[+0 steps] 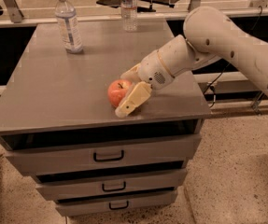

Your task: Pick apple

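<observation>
The red-orange apple sits on the grey cabinet top, close to its front edge, stem up. My gripper comes in from the right at table height and is open. Its pale fingers straddle the apple: the near finger lies along the apple's front right side and the far finger is behind it. The apple rests on the surface between them. Whether the fingers touch it is unclear.
A capped water bottle stands at the back left of the top, and another bottle at the back middle. The cabinet has three drawers below. My white arm spans the right side.
</observation>
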Controlling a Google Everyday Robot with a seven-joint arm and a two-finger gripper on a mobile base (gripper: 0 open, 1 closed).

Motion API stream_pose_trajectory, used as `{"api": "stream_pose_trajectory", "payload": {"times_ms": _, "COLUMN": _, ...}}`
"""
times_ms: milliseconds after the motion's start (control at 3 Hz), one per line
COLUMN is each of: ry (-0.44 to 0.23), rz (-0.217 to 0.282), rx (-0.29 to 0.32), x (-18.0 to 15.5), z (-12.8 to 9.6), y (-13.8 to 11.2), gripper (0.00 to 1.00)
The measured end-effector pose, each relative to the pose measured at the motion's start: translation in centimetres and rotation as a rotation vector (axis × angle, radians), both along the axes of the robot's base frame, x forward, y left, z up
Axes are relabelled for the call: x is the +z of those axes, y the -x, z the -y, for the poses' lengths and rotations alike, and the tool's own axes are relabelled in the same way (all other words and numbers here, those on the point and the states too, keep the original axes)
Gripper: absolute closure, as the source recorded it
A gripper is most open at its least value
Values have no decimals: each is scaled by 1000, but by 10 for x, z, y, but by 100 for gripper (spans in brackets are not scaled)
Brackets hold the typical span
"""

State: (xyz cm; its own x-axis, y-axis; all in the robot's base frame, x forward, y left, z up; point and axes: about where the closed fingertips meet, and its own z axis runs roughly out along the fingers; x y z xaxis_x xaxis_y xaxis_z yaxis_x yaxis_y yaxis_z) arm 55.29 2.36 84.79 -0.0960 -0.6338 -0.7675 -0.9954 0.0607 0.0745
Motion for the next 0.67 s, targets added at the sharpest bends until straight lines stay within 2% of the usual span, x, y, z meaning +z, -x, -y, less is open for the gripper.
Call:
{"api": "stream_pose_trajectory", "payload": {"times_ms": 333, "ry": -23, "rz": -30, "rx": 4, "x": 2, "z": -1, "y": 1, "gripper": 39}}
{"api": "stream_pose_trajectory", "payload": {"times_ms": 667, "ry": -70, "rz": -20, "rx": 23, "x": 28, "z": -1, "y": 3, "gripper": 62}}
